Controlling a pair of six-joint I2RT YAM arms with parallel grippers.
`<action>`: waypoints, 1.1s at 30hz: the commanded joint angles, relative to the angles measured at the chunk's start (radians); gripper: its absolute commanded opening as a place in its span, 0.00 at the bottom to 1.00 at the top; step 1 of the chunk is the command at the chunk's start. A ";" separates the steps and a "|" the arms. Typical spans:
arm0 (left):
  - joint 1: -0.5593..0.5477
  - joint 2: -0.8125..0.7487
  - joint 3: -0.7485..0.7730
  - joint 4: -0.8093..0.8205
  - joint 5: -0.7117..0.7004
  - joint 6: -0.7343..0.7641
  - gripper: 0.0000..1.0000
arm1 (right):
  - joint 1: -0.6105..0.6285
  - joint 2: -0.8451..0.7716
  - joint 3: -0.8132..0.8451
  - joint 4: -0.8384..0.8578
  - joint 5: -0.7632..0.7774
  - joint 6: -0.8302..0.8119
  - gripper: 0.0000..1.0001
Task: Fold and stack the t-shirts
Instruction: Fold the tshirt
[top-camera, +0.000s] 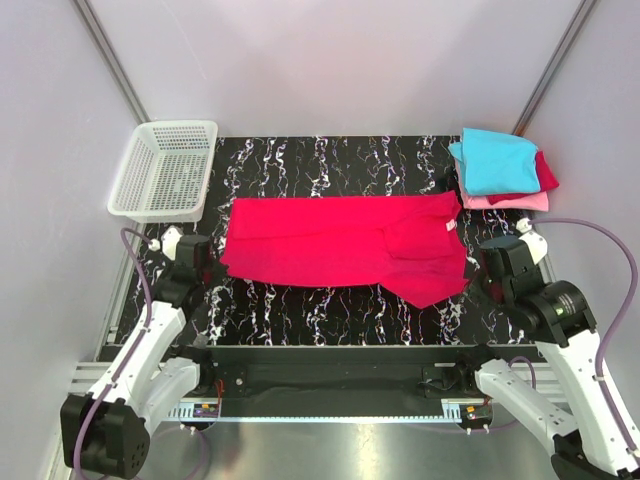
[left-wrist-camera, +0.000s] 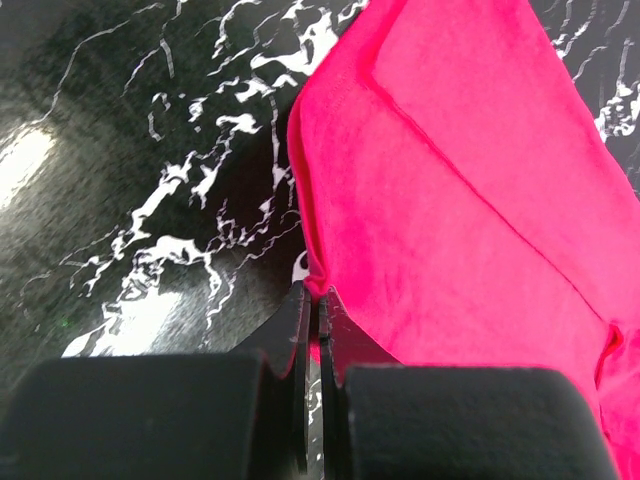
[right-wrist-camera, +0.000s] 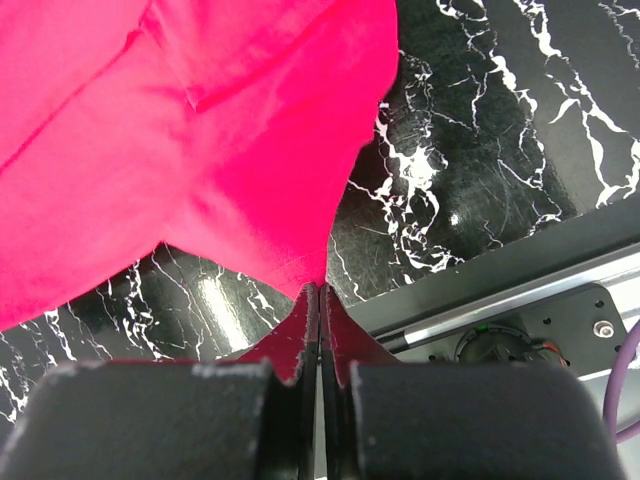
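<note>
Overhead, the crimson t-shirt (top-camera: 340, 245) lies spread across the bench (top-camera: 330, 310), with an arm at each end. The folded stack (top-camera: 500, 170) of cyan, dark red and pink shirts sits at the far right corner. Left wrist: the left jaws are pinched tight on the crimson t-shirt (left-wrist-camera: 450, 200) at its edge. Right wrist: the right jaws are clamped on a corner of the crimson t-shirt (right-wrist-camera: 200, 150).

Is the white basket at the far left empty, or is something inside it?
Empty: inside the white basket the top view shows only its mesh floor.
</note>
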 joint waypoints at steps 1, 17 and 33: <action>-0.004 -0.008 0.009 -0.014 -0.031 -0.012 0.00 | -0.002 0.000 0.047 -0.024 0.072 0.025 0.00; -0.004 0.279 0.230 -0.042 -0.111 -0.071 0.00 | -0.004 0.300 0.076 0.261 0.269 -0.100 0.00; -0.001 0.615 0.450 -0.033 -0.149 -0.148 0.00 | -0.249 0.573 0.087 0.628 0.147 -0.299 0.00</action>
